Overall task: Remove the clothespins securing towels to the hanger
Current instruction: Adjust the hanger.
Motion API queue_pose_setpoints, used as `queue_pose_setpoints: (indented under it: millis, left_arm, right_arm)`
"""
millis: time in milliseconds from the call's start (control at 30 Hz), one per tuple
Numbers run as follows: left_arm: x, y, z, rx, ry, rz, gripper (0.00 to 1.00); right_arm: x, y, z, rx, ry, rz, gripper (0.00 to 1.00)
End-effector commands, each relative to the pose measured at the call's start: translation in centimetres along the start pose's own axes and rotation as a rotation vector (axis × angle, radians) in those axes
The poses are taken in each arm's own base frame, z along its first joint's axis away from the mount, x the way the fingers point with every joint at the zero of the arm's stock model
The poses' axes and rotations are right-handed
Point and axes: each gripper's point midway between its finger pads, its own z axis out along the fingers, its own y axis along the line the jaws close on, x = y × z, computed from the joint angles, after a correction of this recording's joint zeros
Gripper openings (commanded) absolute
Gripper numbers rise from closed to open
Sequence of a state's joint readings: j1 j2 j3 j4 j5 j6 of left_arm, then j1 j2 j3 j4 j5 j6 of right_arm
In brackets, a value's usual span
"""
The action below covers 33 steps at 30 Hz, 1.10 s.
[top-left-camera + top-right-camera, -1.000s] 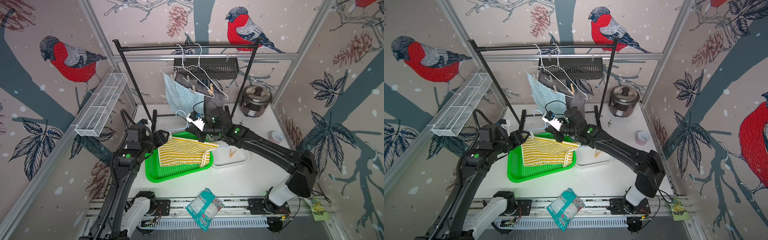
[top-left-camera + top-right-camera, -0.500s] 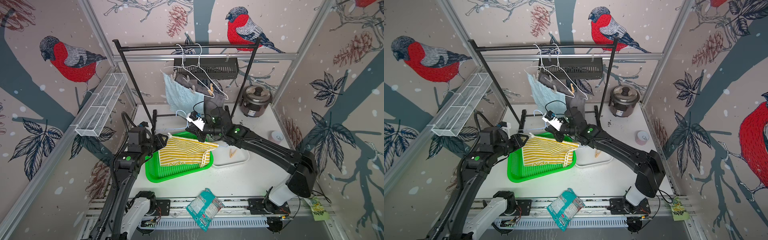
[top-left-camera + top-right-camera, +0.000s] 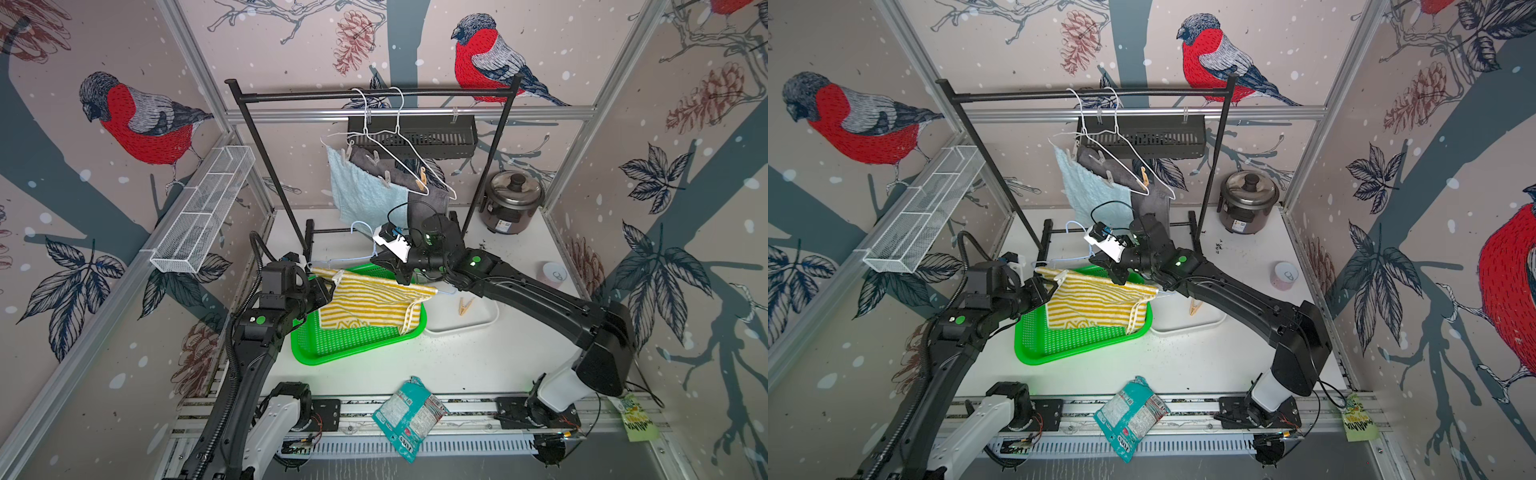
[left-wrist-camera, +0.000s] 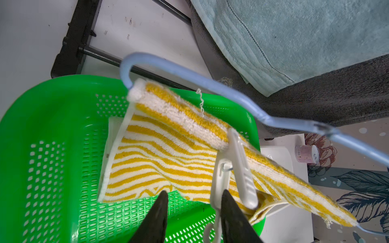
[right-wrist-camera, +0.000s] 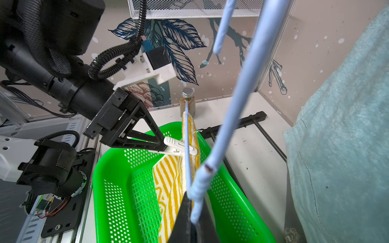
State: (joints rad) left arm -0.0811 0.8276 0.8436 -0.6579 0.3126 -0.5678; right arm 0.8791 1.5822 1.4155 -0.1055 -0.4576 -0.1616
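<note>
Table point(image 3: 478, 357): white, peppered with dark crumbs
Under left gripper point(image 3: 330, 286) and right gripper point(image 3: 401, 275): green basket point(image 3: 353, 352)
Beside right gripper, lower: white tray point(image 3: 484, 325), just beside the basket
Behind both: black rack feet point(image 3: 309, 232)
Far behind right gripper: rice cooker point(image 3: 513, 203), pink tub point(image 3: 552, 272)
Past left gripper: spice jar point(image 5: 187, 102)

You see: yellow-and-white striped terry towel point(image 3: 1096, 301) over green perforated plastic basket point(image 3: 1022, 328) | left gripper point(image 3: 1049, 287) at white plastic clothespin point(image 3: 1062, 277) | right gripper point(image 3: 1118, 279) pinching pale blue wire hanger point(image 3: 1077, 222).

Black arms point(image 3: 540, 299), white bases point(image 3: 274, 419), green lights point(image 3: 260, 320), corrugated cable point(image 5: 109, 61), triangular black left hand point(image 5: 161, 146)
</note>
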Motion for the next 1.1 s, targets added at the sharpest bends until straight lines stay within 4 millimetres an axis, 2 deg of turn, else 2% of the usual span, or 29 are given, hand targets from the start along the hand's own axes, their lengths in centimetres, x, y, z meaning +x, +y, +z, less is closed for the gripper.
queue_pose_setpoints:
  millis: [0,300,600,833,900,1067]
  left_arm:
    - [-0.6,-0.8,-0.1,0.035,-0.025,0.031,0.42]
    - [-3.2,-5.2,-4.0,0.194,-0.177,0.181,0.54]
    - [-4.0,-7.7,-6.8,0.263,-0.265,0.399,0.60]
    - [-3.2,-11.7,-9.7,0.484,-0.418,0.683,0.79]
    - [-2.8,-12.2,-10.1,0.520,-0.456,0.754,0.85]
    - [-2.3,-11.5,-9.0,0.507,-0.477,0.836,0.88]
  right_arm:
    - [-1.5,0.3,-0.6,-0.020,-0.044,-0.040,0.02]
    - [-0.3,0.8,-0.3,-0.066,0.017,-0.064,0.02]
    - [-0.8,0.0,-1.2,-0.073,0.010,-0.031,0.02]
    - [-1.0,-1.2,-2.5,-0.075,0.015,-0.010,0.02]
    - [-1.2,-1.4,-2.8,-0.082,0.009,-0.008,0.02]
    - [-1.2,-1.6,-3.2,-0.085,0.007,-0.004,0.02]
